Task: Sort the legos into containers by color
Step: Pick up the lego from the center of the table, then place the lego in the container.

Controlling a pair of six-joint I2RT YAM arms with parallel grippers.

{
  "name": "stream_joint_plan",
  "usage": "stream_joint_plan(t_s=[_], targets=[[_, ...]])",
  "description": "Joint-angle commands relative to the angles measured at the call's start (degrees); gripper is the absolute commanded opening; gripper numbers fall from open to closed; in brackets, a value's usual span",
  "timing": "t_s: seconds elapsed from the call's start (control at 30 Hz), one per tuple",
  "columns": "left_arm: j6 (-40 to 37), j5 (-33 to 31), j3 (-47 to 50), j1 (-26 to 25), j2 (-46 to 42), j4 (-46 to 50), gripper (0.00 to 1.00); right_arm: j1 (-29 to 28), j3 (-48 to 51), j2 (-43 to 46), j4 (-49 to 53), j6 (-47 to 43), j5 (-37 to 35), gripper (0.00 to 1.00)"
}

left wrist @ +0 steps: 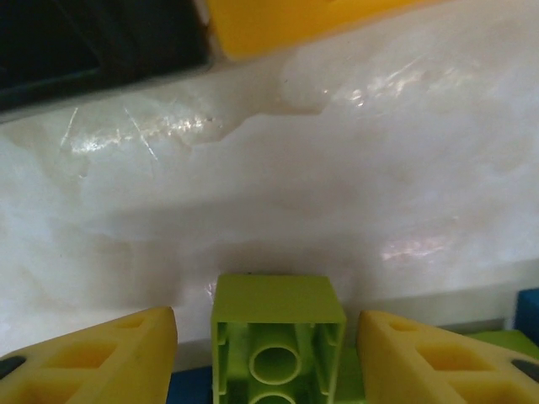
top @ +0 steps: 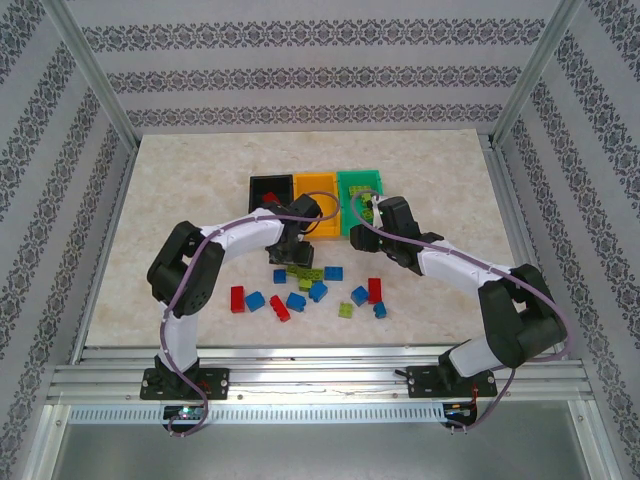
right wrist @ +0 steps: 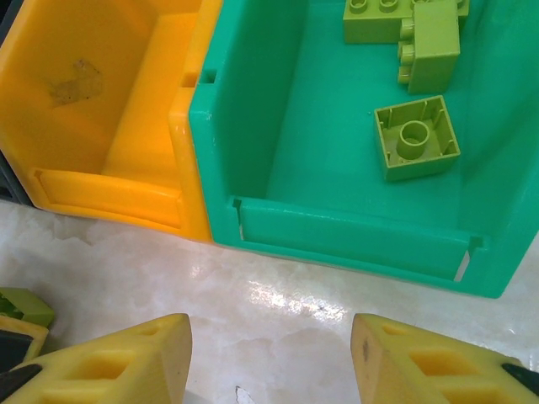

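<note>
Left claw [left wrist: 268,316] stands parted around a lime brick [left wrist: 276,337], slim gaps either side; the brick is cut off at 6 o'clock. Right claw [right wrist: 271,324] gapes empty above the bench [right wrist: 278,286]. At 12 o'clock, the green bin [right wrist: 337,240] holds lime legos [right wrist: 416,139], the top ones cropped.

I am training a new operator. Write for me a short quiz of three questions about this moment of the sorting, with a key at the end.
1. True or false: a red brick lies between the fingers of the left gripper.
2. Count: how many lime green bricks does the right wrist view show inside the green bin?
3. Choose one: which bin stands in the middle of the row? A the black bin, B the orange-yellow bin, C the green bin.

Key: 1 false, it is a lime green brick, underside up; 2 three; 3 B.
</note>
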State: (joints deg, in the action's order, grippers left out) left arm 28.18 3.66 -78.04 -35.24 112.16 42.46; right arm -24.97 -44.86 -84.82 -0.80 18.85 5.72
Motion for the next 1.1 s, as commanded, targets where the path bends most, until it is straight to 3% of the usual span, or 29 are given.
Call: stream_joint_plan(t_s=[0.0,0.07,0.27,0.63,0.83,1.07], targets=[[-1.60,-1.29,1.13,-0.36,-0.25,1.85,0.54,0.05,-0.49,-1.18,-1.40,-0.39,1.29,0.53],[-1.72,-0.85,1.14,-0.35,-0.19,2.01,0.45,0.02,-0.58,-1.23,-1.46,-0.39,1.31,0.53],[-1.64,-1.23,1.97,-0.37,-4.11,1.39,0.32,-0.08,-0.16,-0.88,-1.82,-0.38,0.96,0.53],[-0.24,0.36,-2.06,-0.59,-12.92,-3.19,0.28,2.01,3.94,4.88,-4.44,2.37,-1.34,0.53],[1.36,4.22,-8.98,-1.04,-8.98,-8.78,0.28,6.99,9.32,10.74,-8.46,6.80,0.44,0.52],[2.84,9.60,-24.01,-1.27,2.91,-11.57,0.29,8.60,12.77,15.33,-11.51,8.41,1.65,0.52]])
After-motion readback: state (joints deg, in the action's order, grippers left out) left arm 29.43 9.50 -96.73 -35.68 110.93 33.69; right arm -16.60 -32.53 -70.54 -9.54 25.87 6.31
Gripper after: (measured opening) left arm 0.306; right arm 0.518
